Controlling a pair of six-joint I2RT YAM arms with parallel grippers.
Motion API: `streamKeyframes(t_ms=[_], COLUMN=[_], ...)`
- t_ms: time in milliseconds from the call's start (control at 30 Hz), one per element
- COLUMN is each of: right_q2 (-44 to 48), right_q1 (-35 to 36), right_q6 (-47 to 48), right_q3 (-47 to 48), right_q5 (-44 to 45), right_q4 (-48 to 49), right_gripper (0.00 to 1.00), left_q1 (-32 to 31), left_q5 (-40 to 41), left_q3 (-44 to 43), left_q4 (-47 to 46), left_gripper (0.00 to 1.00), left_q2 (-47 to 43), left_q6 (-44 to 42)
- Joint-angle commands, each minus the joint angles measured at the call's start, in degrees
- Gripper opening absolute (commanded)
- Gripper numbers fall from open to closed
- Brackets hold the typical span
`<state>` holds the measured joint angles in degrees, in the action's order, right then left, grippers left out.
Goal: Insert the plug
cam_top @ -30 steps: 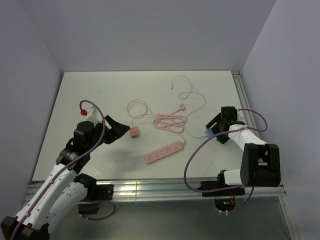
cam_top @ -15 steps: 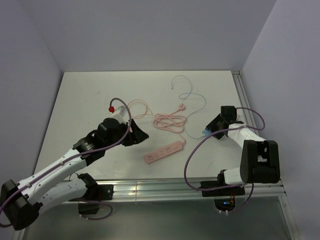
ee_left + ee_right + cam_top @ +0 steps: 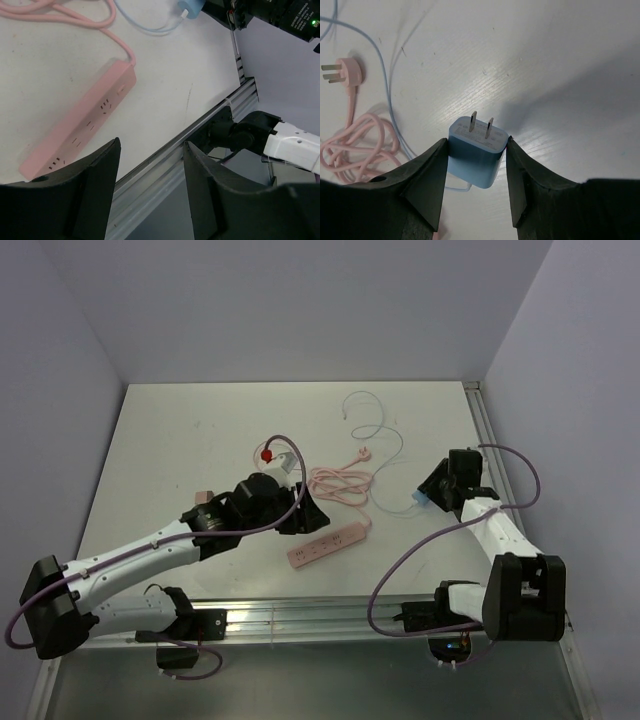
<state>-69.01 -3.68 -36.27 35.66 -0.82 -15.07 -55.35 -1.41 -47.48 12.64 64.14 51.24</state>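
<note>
A blue plug with two flat prongs pointing away sits between the fingers of my right gripper, which is shut on its sides, just above the table. From above, the blue plug and right gripper are at the right of the table. The pink power strip lies flat near the front edge, sockets up. My left gripper hovers over the strip's far side, open. In the left wrist view the power strip lies up and left of my left gripper, with nothing between the jaws.
A coiled pink cord runs from the strip to a three-pin plug. A thin pale-blue cable trails from the blue plug toward the back. A small pink block shows beside the left forearm. The metal rail borders the front edge.
My left arm has swung right across the table to the power strip, its jaws narrowing a little. My right gripper has shut on the blue plug and shifted slightly back.
</note>
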Motion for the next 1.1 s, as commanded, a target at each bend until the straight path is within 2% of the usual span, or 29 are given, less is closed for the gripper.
streamKeyframes(t_ms=[0, 100, 167, 267, 333, 367, 400, 467, 500, 633, 700, 833, 1000, 1067], right_q2=[3.44, 5.82, 5.30, 3.01, 1.61, 1.34, 0.64, 0.20, 0.11, 1.24, 3.00, 5.64, 9.94, 11.17], right_q1=[-0.10, -0.10, -0.18, -0.18, -0.18, -0.18, -0.18, -0.27, -0.27, -0.27, -0.19, -0.10, -0.01, 0.17], right_q6=[3.92, 4.89, 5.33, 5.16, 4.90, 4.72, 4.63, 4.72, 4.81, 4.54, 4.81, 5.86, 7.71, 7.71], right_q3=[3.27, 4.68, 6.17, 6.70, 6.18, 5.65, 5.39, 4.69, 4.51, 3.72, 3.54, 5.03, 5.12, 4.86], right_q5=[4.33, 7.05, 9.59, 9.96, 10.57, 10.66, 10.14, 9.52, 9.17, 8.12, 7.68, 2.77, -10.77, -12.53], right_q4=[-1.54, -3.03, -4.52, -5.06, -4.45, -4.27, -4.00, -3.48, -3.21, -3.91, -4.52, -6.90, -6.12, -5.76], right_gripper=[0.00, 0.00, 0.00, 0.00, 0.05, 0.10, 0.29, 0.44, 0.58, 0.78, 0.84, 0.86, 0.85, 0.85], left_q1=[-0.46, -0.63, -0.98, -1.42, -1.60, -1.77, -2.12, -3.18, -3.70, -4.85, -4.94, -4.94, -4.59, -3.28], left_q5=[1.15, 4.65, 7.12, 9.31, 10.02, 10.63, 11.16, 12.48, 13.35, 15.82, 17.13, 20.22, 15.05, 8.29], left_q3=[-4.10, -6.30, -7.44, -7.36, -7.97, -8.24, -8.50, -9.20, -9.29, -9.82, -10.17, -13.68, -18.60, -20.71], left_q4=[-2.28, 0.71, 3.26, 4.58, 5.63, 6.16, 7.12, 8.18, 8.53, 10.03, 10.47, 13.63, 14.34, 13.98], left_gripper=[0.58, 0.56, 0.53, 0.53, 0.53, 0.54, 0.55, 0.58, 0.59, 0.71, 0.73, 0.81, 0.82, 0.82], left_q2=[1.77, 5.55, 8.27, 10.82, 13.36, 14.16, 14.95, 16.98, 17.51, 20.05, 20.67, 22.96, 28.30, 29.98], left_q6=[-2.20, -2.90, -2.55, -2.38, -2.29, -2.46, -2.55, -2.90, -3.25, -5.35, -7.11, -13.00, -25.72, -29.17])
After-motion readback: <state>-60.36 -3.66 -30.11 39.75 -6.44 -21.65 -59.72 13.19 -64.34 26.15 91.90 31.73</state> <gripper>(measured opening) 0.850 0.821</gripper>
